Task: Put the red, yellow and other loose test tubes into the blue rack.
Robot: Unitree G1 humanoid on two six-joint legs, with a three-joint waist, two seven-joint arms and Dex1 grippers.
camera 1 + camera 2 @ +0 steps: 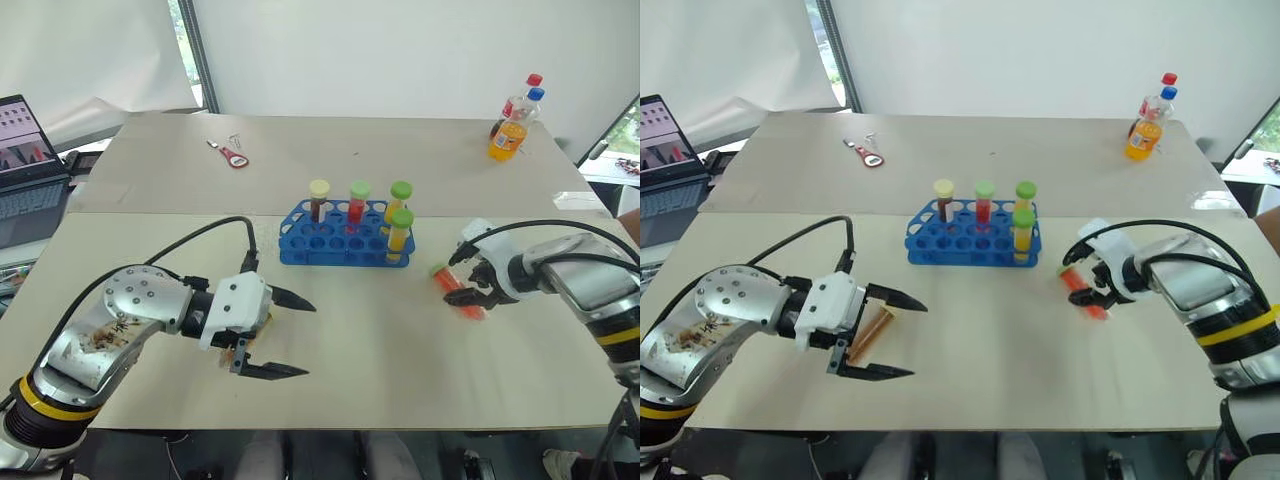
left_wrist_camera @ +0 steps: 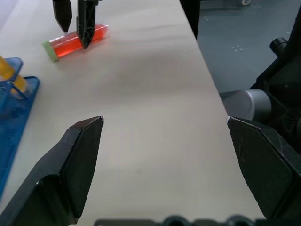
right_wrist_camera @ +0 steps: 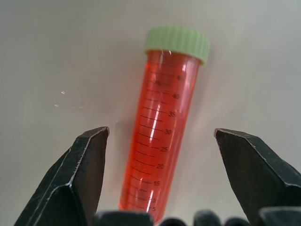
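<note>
Progress: blue rack [image 1: 345, 234] sits mid-table with four capped tubes standing in it: cream-cap tube [image 1: 319, 199], green-cap red tube [image 1: 357, 203], and two green-cap yellow tubes [image 1: 399, 229] at the right end. Most holes on the near and left side are free.

Left to do: red tube with green cap [image 3: 163, 130] lies flat on the table, right of the rack and a bit nearer, cap end pointing toward the rack. Also a brownish tube [image 1: 872, 330] lies flat near the left gripper, left of the rack and well nearer than it.

Right gripper [image 1: 472, 290] is over the red tube, fingers apart, one either side of the tube body, not closed on it. Judging by the wrist view, the straddle is well centred and a close should catch the body.

Left gripper [image 1: 290, 335] hovers well above the near-left table, fingers spread wide, empty. The brownish tube sits just beside or under it, not touching.

Room: open table between red tube and rack, nothing in the lift path. The standing yellow tubes at the rack's right end are the knock risk on approach, so go for the free near holes. Table's near edge is close behind the left gripper. Drink bottles [image 1: 511, 124] far right, small red tool [image 1: 231, 155] far left, laptop [image 1: 28, 170] off the left edge, all well clear
</note>
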